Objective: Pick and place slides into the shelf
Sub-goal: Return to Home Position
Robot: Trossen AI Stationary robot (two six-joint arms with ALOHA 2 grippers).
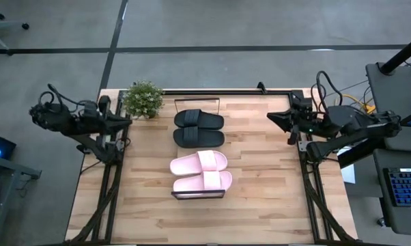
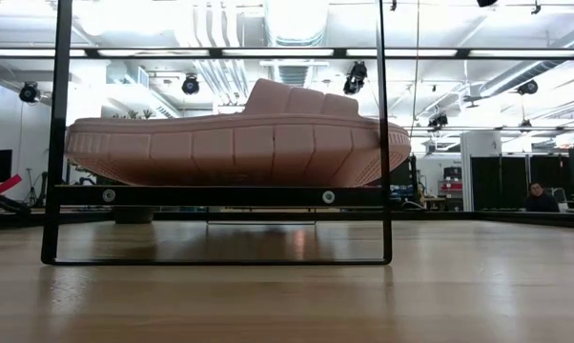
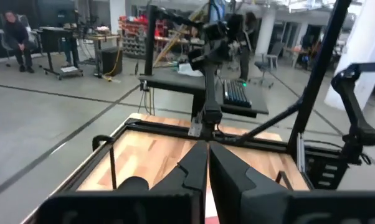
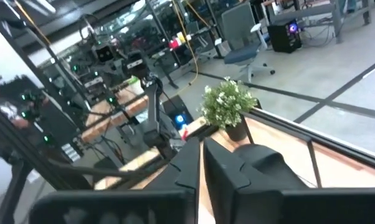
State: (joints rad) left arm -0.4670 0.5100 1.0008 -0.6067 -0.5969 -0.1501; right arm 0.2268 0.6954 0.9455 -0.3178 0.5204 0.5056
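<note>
Black pair [image 1: 199, 119] and pink pair [image 1: 199, 162] of slides lie on the shelf [image 1: 198, 195]; apparently nothing is left to place. Left pincer [image 1: 123, 121] and right pincer [image 1: 275, 117] hang over opposite bench [image 1: 260, 198] edges, fingers together, empty.

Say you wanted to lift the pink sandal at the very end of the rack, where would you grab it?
By its wide strap, from above. The pink slide lies flat on the shelf with its twin close alongside, so the sole is hard to pinch. The strap arches clear, and a finger could probably slip under at the open toe, which faces the right gripper.
</note>
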